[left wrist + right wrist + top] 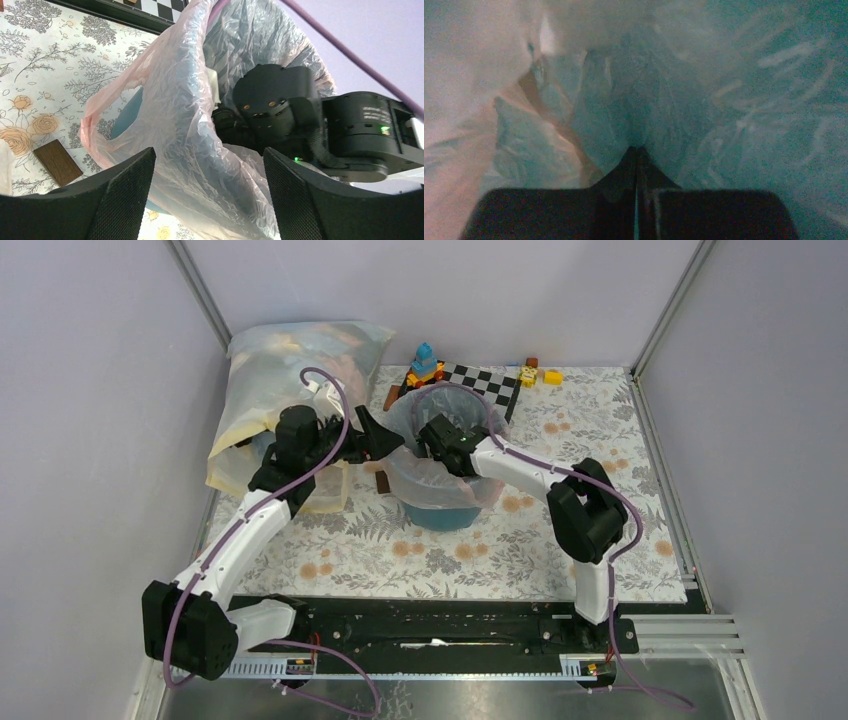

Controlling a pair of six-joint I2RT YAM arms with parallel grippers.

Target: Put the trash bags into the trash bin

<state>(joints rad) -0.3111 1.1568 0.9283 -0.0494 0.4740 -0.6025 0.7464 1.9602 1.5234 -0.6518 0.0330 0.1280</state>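
The trash bag (420, 480) sits in and over the trash bin (445, 518); the right gripper (638, 151) is inside it, the left gripper (378, 440) just left, a sack (290, 355) further left, a checkerboard (490, 383) behind

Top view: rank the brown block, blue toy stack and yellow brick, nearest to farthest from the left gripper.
1. Brown block, just nearside of the left gripper.
2. Blue toy stack, at the back.
3. Yellow brick, back right.

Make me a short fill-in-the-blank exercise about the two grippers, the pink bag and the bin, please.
1. The right gripper reaches inside the bin with its fingers ____.
2. The left gripper, beside the bin, is ____.
3. The pink bag hangs over the bin's ____.
4. The big clear sack lies on the robot's ____ side.
Missing words: shut; open; rim; left.
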